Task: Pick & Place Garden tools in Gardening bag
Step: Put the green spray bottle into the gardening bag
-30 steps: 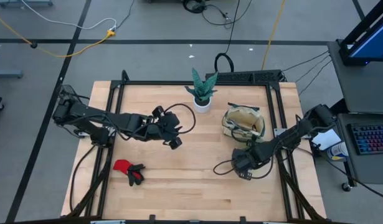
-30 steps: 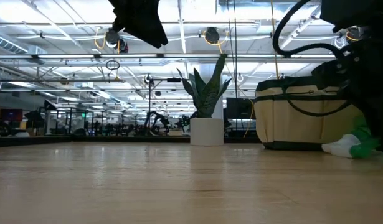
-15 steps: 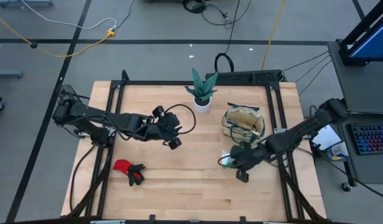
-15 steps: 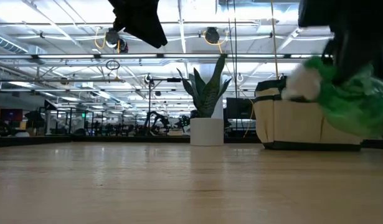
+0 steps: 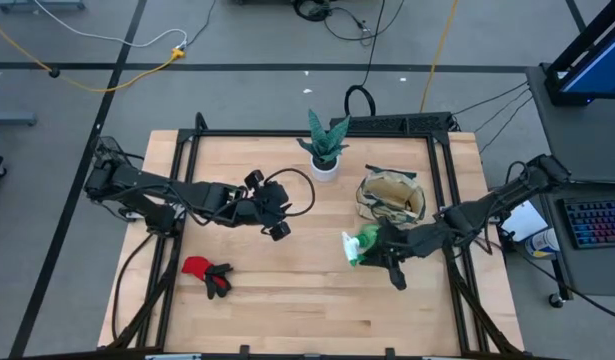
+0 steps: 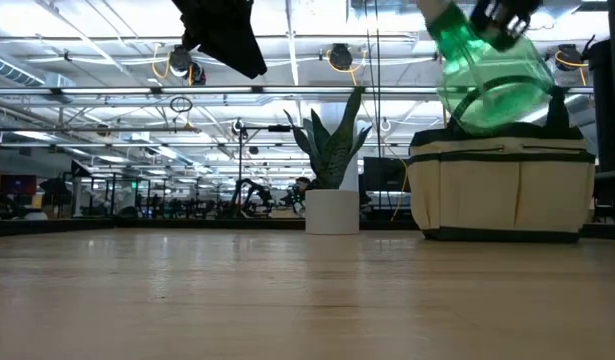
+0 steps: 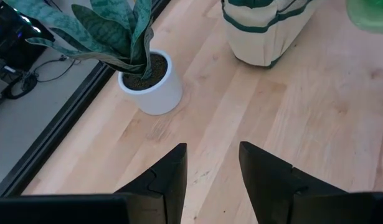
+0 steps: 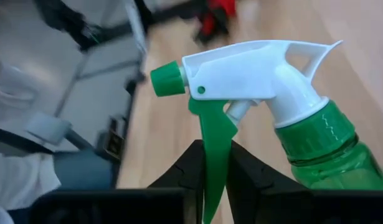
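Gripping the spray bottle [image 5: 361, 245] — nozzle pointing away from bag — right end effector [image 5: 379, 250].

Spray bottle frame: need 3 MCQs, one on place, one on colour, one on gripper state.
1. Where is the spray bottle?
A. inside the gardening bag
B. held above the table, beside the gardening bag
C. next to the gloves

2. What colour is its trigger?
A. green
B. red
C. black

3. State of the left gripper?
A. shut on the gloves
B. shut on the plant pot
C. open, empty

Key: 1 B, the low view shows it airborne in the right gripper; 2 A, seen in the right wrist view; 3 C, fingers apart over bare table.
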`<state>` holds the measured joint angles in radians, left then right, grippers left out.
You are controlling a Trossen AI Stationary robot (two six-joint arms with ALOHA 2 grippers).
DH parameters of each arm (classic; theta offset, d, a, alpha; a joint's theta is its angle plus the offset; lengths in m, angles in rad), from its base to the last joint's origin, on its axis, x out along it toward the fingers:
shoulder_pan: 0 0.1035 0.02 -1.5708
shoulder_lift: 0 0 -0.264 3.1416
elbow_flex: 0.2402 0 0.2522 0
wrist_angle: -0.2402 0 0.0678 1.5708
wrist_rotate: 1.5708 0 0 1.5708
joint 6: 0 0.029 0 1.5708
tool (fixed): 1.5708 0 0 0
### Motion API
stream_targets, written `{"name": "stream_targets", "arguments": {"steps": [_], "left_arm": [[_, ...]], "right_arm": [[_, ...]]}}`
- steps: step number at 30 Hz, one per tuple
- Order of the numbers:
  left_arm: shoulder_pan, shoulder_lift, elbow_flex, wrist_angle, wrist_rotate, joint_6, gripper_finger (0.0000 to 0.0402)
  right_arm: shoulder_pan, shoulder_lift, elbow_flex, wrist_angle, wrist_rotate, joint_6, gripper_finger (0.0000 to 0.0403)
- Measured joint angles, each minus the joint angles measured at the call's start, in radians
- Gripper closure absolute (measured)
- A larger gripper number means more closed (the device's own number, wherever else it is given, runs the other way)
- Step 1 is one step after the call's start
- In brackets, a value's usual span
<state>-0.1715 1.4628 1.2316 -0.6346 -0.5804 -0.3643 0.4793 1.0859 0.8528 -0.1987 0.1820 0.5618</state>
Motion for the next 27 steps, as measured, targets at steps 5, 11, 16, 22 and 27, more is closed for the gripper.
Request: {"name": "stream_targets", "arguments": {"steps": [5,11,16,22,27], "left_arm": [[0.0,0.0,0.0,0.0,0.0,0.004,0.025],[0.0,0.0,0.0,-0.002,0.0,0.003,0.025],[0.0,0.0,0.0,-0.001,-0.001,0.003,0.025],[0.0,0.0,0.0,-0.001,-0.001,0.002,0.025],[0.0,0.0,0.0,0.0,-0.001,0.004,0.025]], "right_arm": [[0.0,0.001,0.0,0.119,-0.001,-0.135,0.0372],[-0.012,0.002,0.0,0.195,0.029,-0.264,0.0371],[-0.048,0.002,0.0,0.194,0.099,-0.335,0.037],[-0.11,-0.01,0.0,0.193,0.155,-0.33,0.0372],[-0.17,-0.074,0.0,0.119,0.072,-0.325,0.0371]]}}
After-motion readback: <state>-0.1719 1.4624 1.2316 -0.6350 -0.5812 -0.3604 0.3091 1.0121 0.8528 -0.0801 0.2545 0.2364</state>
